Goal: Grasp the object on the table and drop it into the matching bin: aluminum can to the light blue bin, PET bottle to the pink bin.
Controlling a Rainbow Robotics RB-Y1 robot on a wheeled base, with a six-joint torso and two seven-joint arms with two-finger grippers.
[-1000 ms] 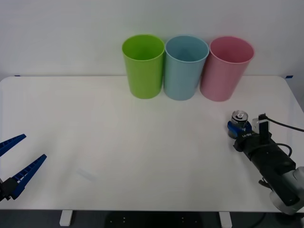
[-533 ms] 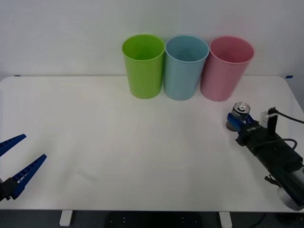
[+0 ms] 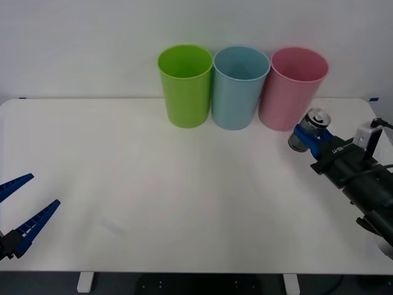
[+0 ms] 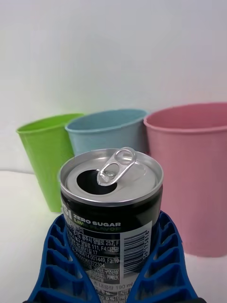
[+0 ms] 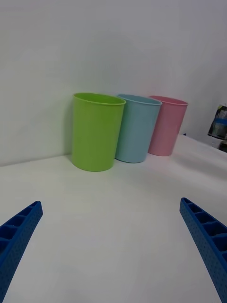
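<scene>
The aluminum can [image 3: 314, 125] [image 4: 112, 208], dark with a silver pull-tab top, is lifted off the table [image 3: 153, 184] at the far right, held nearly upright. My right gripper [image 3: 306, 138] [image 4: 113, 265] is shut on its lower body, blue fingers [image 4: 56, 260] on both sides. It hangs just in front and to the right of the pink bin [image 3: 291, 88] [image 4: 194, 175]. The light blue bin [image 3: 239, 86] [image 4: 111, 130] stands left of the pink one. My left gripper [image 3: 24, 212] [image 5: 113, 246] is open, raised at the table's front left, holding nothing.
A lime green bin [image 3: 185, 84] [image 4: 45, 151] [image 5: 97, 130] stands left of the light blue bin [image 5: 137, 127], the three touching in a row at the back edge against a white wall; the pink bin [image 5: 166, 124] ends it. The right arm's black body [image 3: 359, 184] stretches over the table's right edge.
My right gripper has lifted the can off the table and carried it back, toward the pink bin. The left arm has not moved.
</scene>
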